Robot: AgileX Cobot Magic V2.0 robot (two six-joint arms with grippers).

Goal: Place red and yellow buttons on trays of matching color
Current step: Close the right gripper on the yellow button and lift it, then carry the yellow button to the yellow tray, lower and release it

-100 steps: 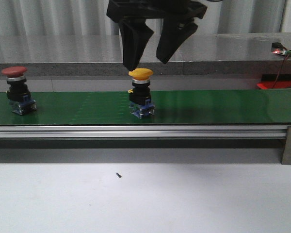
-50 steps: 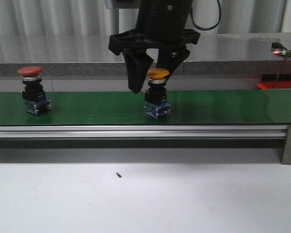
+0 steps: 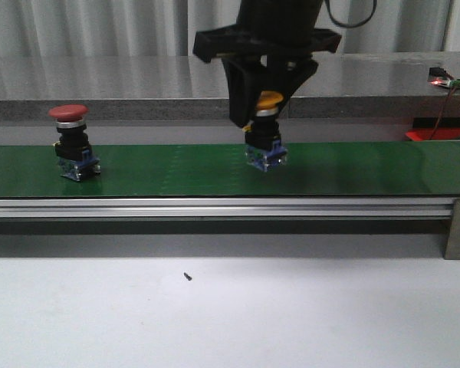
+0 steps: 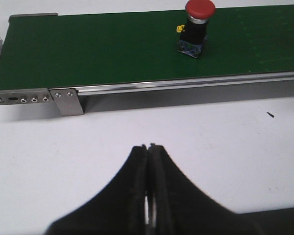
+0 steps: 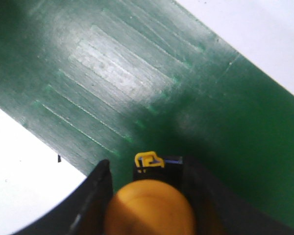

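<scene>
Yellow button is straddled just below its cap by the right gripper, and appears clamped and lifted slightly off the green belt — a hold under the wide cap would keep it from slipping out. Red button is left standing upright on the belt, well apart. Left gripper is held pressed together and empty over the white table — presumably kept clear.

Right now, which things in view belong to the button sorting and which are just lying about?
Job:
yellow button, between the right gripper fingers
red button, on the green belt

Lying about:
small black speck on the table
circuit board on the ledge
</scene>
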